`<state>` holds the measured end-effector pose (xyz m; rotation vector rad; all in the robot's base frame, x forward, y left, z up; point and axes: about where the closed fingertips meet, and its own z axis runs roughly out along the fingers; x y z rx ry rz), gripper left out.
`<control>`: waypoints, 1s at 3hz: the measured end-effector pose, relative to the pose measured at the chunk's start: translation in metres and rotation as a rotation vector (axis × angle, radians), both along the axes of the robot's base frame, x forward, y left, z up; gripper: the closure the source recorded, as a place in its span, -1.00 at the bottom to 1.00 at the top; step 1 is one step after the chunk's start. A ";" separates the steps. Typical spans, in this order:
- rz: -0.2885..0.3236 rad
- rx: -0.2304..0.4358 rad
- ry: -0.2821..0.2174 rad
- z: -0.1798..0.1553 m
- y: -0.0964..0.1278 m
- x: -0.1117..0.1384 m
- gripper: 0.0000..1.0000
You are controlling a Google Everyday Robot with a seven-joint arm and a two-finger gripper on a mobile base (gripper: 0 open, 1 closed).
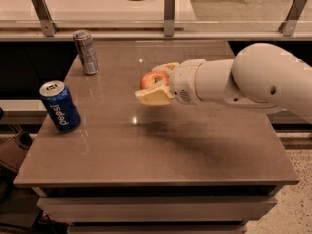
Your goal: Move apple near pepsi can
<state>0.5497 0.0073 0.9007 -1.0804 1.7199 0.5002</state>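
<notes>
One relation counts: pepsi can (pixel 60 106) stands upright well beyond fingertips of gripper (pixel 157 83), slightly to its camera side, near table (pixel 161 155) edge. Gripper is clenched around apple (pixel 152 78), aloft over mid-table. Likely next: carry apple tip-ward, lower beside can.

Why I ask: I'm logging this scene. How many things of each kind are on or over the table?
Cans: 2, the pepsi can and the silver-grey can, both upright on the table.
Apples: 1, the apple, held in the gripper above the table's middle.
Total: 3.
</notes>
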 end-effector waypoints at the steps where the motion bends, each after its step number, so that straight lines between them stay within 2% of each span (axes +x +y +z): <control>1: 0.049 0.002 0.004 -0.002 0.018 0.002 1.00; 3: 0.116 -0.038 0.059 -0.010 0.071 -0.006 1.00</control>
